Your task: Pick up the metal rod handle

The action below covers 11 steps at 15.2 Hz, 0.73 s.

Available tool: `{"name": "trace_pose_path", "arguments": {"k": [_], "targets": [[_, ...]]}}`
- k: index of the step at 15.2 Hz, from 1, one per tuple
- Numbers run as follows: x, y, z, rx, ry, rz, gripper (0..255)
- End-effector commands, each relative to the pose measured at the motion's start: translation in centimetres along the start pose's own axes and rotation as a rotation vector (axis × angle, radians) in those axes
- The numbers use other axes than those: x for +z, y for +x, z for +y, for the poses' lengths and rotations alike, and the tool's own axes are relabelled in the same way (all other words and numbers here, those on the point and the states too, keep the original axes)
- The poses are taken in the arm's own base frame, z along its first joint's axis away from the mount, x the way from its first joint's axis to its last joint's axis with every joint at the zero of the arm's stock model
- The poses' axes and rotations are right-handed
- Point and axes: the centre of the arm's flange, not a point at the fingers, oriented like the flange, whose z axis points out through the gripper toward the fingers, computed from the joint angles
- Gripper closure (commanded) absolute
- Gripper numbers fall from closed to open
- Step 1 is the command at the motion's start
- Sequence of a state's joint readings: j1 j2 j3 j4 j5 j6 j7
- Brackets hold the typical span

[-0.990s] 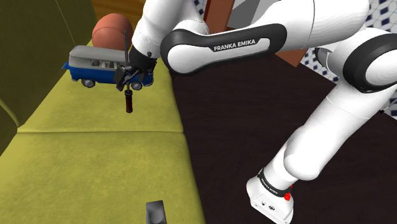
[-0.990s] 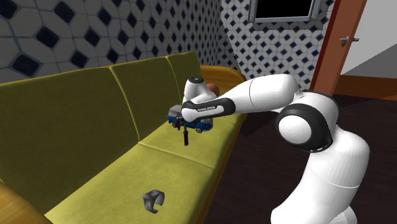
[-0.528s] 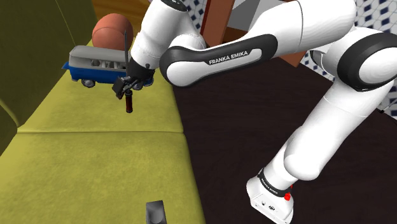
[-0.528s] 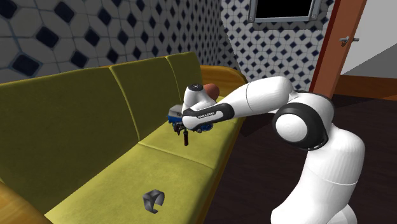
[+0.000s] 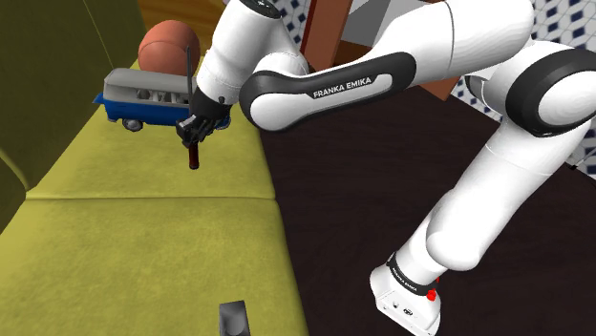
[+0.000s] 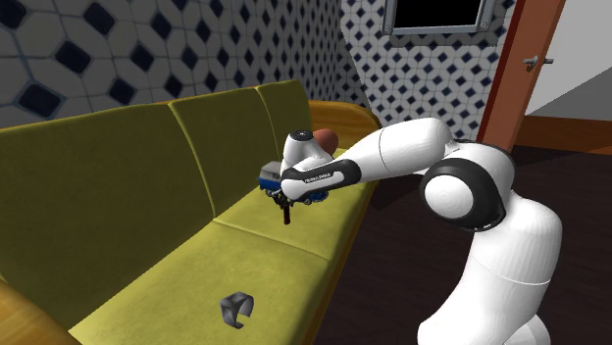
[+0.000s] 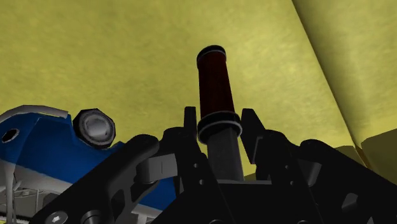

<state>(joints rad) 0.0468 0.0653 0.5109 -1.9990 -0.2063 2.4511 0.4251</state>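
We have the gripper's fingers on either side of the rod handle (image 7: 214, 79) at its silver collar, not yet clasping it, as it stands upright on the sofa seat (image 5: 143, 239) near the front edge, just beside the blue toy bus (image 5: 141, 103). We are judging the closing of the fingers as the step in hand. It is calling for the fingers to shut on the handle before any raise.

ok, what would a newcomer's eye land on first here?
The big white arm reaches from the shoulder view's lower right over to the yellow-green sofa. At its end, the black tool has its still-open fingers around a rod handle with a dark red grip, pointing down at the seat. Just behind it, on the cushion, stands a blue toy bus.
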Motion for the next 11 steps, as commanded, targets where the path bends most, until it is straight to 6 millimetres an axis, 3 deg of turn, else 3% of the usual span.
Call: {"name": "trace_pose_path", "arguments": {"k": [1,11], "targets": [[0.0,0.0,-0.1,-0.001,0.000,-0.001,255],[-4.4,1.9,-0.1,-0.001,0.000,-0.001,255]]}}
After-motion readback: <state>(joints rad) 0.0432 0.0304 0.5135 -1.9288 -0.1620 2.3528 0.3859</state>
